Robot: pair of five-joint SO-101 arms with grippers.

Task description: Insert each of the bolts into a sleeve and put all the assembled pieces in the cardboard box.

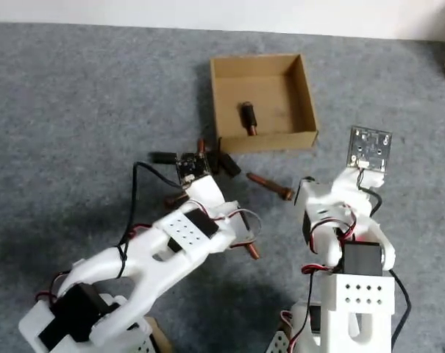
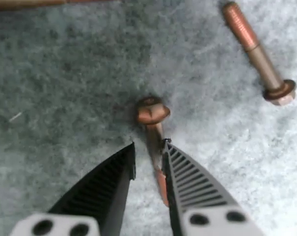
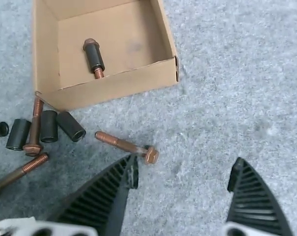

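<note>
My left gripper [image 2: 149, 146] is low over the grey carpet with its jaws narrowly apart around a copper bolt [image 2: 152, 112]. The shank runs along one finger, and carpet shows between the bolt and the other finger. In the high view that bolt's tip [image 1: 251, 252] pokes out from under the left arm. My right gripper [image 3: 185, 164] is wide open and holds nothing. A loose bolt [image 3: 126, 145] [image 1: 270, 184] lies just beyond one fingertip. The cardboard box [image 1: 262, 140] [image 3: 119, 83] holds one assembled bolt and sleeve [image 1: 248, 118] [image 3: 94, 56].
Several black sleeves [image 3: 49, 125] and two more bolts [image 3: 35, 123] [image 3: 20, 169] lie in front of the box's near wall. Another bolt [image 2: 256, 54] lies ahead of the left gripper. Bare carpet extends right of the box. The right arm [image 1: 340, 213] stands at lower right.
</note>
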